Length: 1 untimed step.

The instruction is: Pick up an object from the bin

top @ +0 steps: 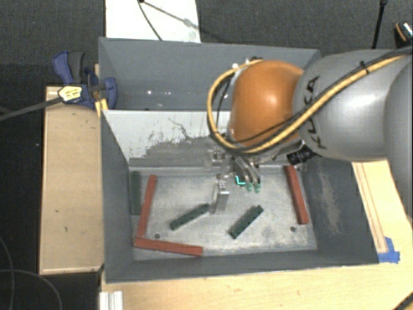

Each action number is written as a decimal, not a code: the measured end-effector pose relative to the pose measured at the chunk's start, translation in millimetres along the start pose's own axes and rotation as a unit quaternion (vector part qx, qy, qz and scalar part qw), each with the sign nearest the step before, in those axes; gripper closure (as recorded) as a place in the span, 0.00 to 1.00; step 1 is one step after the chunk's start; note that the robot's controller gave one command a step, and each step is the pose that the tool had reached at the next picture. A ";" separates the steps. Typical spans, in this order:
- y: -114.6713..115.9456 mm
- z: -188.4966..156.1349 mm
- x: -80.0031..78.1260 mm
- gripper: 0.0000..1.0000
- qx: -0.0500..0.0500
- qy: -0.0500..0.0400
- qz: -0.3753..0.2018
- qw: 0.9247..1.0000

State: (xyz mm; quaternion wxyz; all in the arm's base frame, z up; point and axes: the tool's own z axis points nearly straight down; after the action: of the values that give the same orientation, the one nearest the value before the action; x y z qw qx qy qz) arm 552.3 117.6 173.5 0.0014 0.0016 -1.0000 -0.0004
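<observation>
My gripper [221,200] hangs under the orange wrist cover, low over the middle of the bin floor. Its tip is at the upper right end of a dark green bar [190,217] that lies slanted on the floor; I cannot tell whether it touches the bar. A second dark green bar [246,221] lies slanted just to the right of the gripper, apart from it. A red bar [297,195] lies along the right side of the floor.
Along the left side lie a red bar [147,202] and a dark bar [134,192] by the wall. Another red bar [168,245] lies across the front left corner. The arm and its cover hide the back right of the bin.
</observation>
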 end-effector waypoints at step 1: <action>9.3 103.6 31.2 0.00 0.000 -0.001 -0.115 0.993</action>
State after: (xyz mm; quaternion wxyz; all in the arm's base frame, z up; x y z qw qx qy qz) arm 520.8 126.9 70.1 0.0000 0.1161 -0.9932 -0.0004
